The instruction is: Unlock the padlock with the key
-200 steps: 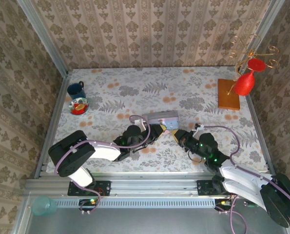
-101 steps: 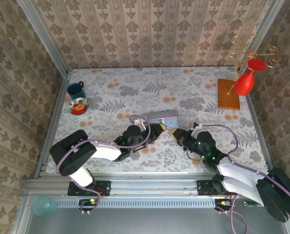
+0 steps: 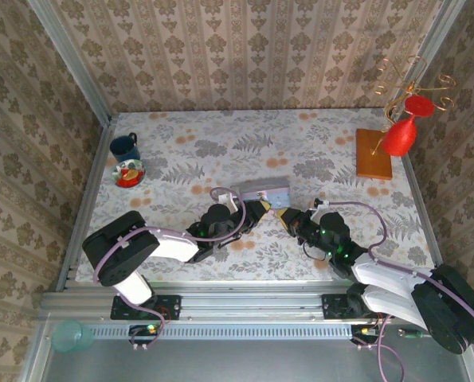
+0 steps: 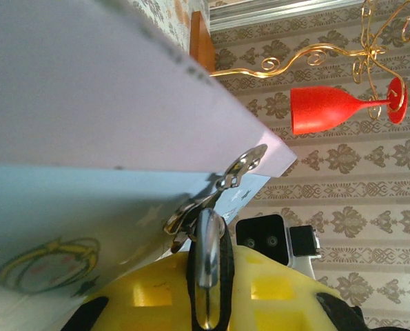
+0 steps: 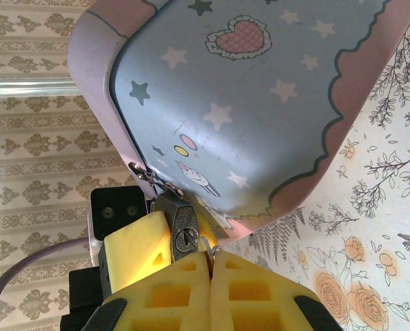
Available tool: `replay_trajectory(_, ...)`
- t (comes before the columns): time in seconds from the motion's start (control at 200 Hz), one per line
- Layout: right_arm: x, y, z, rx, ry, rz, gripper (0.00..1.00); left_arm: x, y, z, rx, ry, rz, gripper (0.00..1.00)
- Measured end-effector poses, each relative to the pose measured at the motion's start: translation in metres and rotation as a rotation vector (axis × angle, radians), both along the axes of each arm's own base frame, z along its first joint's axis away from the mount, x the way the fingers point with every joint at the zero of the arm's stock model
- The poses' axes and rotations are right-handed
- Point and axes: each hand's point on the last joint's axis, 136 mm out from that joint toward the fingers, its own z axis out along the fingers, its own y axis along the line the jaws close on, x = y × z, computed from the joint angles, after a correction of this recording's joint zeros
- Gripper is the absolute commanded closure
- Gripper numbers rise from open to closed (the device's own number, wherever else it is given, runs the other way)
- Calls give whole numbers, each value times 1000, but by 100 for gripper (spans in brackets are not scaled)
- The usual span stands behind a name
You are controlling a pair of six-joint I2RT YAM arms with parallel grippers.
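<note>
The padlock point(image 5: 184, 231) is hooked on the clasp point(image 4: 240, 164) of the box point(image 5: 260, 103), and the left gripper point(image 4: 208, 265) is squeezed tight on it, 1 yellow finger on each side. The right gripper point(image 5: 210, 265) is pressed fully closed just beside the keyhole point(image 5: 185, 240). The tiny bit poking from its tips seems to be the key point(image 5: 204, 246)

floral-print table point(image 3: 221, 135) carries a blue mug point(image 3: 124, 146) and small dish point(image 3: 129, 173) far left, a wooden stand base point(image 3: 374, 153) far right, a pastel tin box point(image 3: 262, 191) front-centre.
</note>
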Motion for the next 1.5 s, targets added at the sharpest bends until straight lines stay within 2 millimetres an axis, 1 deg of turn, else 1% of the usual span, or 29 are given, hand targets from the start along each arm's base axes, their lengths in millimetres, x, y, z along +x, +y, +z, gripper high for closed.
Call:
replay_trajectory(0.225,2,1,-2,-5,8,0,100,4,-2,-1,2,-1,13,99)
replay_trajectory(0.46,4,2,1,-9,1,2,100,8,-4,1,-3,1,29,99)
replay_trajectory(0.63,11,-10,1,-24,-13,-4,100,6,-6,1,-5,6,17,99)
replay_trajectory(0.705,15,-16,1,-27,-18,-8,100,1,-9,1,-6,8,-4,99)
replay_trajectory(0.8,17,-18,3,-26,-23,-1,100,-4,-14,2,-8,9,-26,99)
replay_trajectory(1.055,19,-15,3,-31,-18,6,100,-1,-14,3,-5,12,-11,99)
replay_trajectory(1.5,19,-9,4,-61,-48,-54,100,4,-11,2,-2,13,4,99)
